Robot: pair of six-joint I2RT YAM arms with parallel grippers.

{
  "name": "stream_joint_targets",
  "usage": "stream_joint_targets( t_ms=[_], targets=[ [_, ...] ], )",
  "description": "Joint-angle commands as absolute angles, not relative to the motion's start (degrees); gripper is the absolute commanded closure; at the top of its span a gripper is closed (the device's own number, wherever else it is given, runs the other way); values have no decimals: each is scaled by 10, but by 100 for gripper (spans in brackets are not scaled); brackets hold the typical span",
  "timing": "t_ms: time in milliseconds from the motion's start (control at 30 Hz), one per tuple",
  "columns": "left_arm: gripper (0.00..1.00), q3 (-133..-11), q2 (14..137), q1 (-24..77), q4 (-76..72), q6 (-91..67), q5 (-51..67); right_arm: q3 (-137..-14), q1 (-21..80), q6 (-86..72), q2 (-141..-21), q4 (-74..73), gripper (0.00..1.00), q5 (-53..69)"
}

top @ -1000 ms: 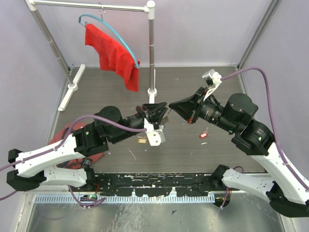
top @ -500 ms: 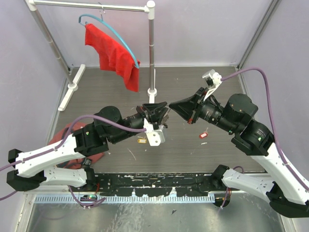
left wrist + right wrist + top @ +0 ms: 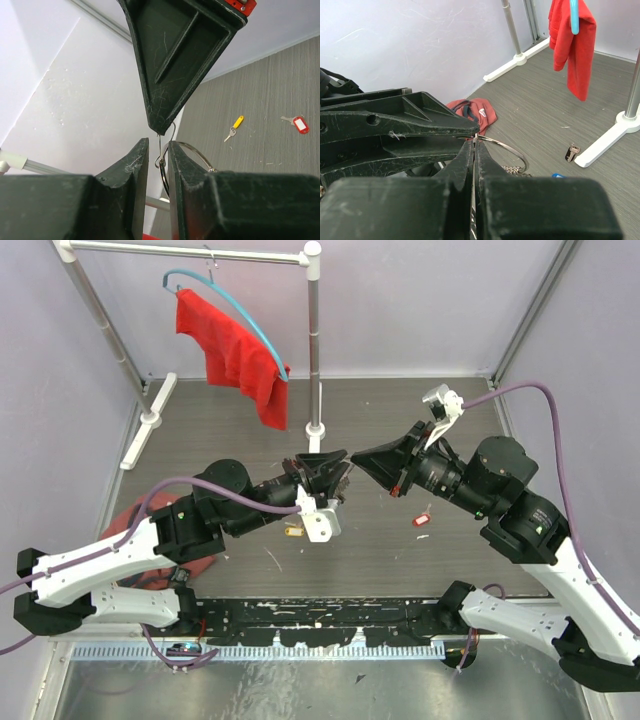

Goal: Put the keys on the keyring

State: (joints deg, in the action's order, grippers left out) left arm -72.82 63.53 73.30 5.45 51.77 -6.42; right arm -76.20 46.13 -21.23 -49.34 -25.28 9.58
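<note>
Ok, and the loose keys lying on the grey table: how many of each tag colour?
Red-tagged silver metal key: 1
Yellow-tagged silver metal key: 1
Brown-tagged silver metal key: 1
Blue tag, its key hidden: 1
Total: 4

The keyring [image 3: 506, 146] is a thin silver wire loop held up in the air above the table [image 3: 400, 410], between the two arms. The closed tips of the right gripper [image 3: 473, 144] pinch its wire at one edge. The loop also runs through the gap between the fingers of the left gripper [image 3: 158, 150]; whether those press on it cannot be told. A red-tagged key [image 3: 421, 519] lies flat on the table, off the ring and well apart from it. Another small key [image 3: 572, 151], with a dark head, lies flat near the rack's white foot [image 3: 612, 137], also loose.
</note>
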Motion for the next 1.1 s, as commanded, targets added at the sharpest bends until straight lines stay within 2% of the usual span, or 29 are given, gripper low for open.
stream_joint_targets(
  t_ms=[0, 233, 400, 633, 867, 1067],
  targets=[
    [71, -729, 631, 735, 22, 509, -52, -763, 462, -221, -486, -215, 99, 106],
    [70, -729, 633, 735, 28, 507, -47, -762, 462, -221, -484, -214, 99, 104],
    [65, -728, 633, 735, 34, 508, -42, -760, 461, -220, -482, -214, 99, 100],
    [66, -729, 634, 735, 47, 508, -42, -758, 462, -220, -479, -213, 99, 93],
    [58, -730, 634, 735, 66, 507, -41, -756, 461, -221, -472, -207, 99, 84],
    [61, -731, 637, 736, 68, 507, -41, -754, 462, -225, -470, -201, 99, 89]
  ],
)
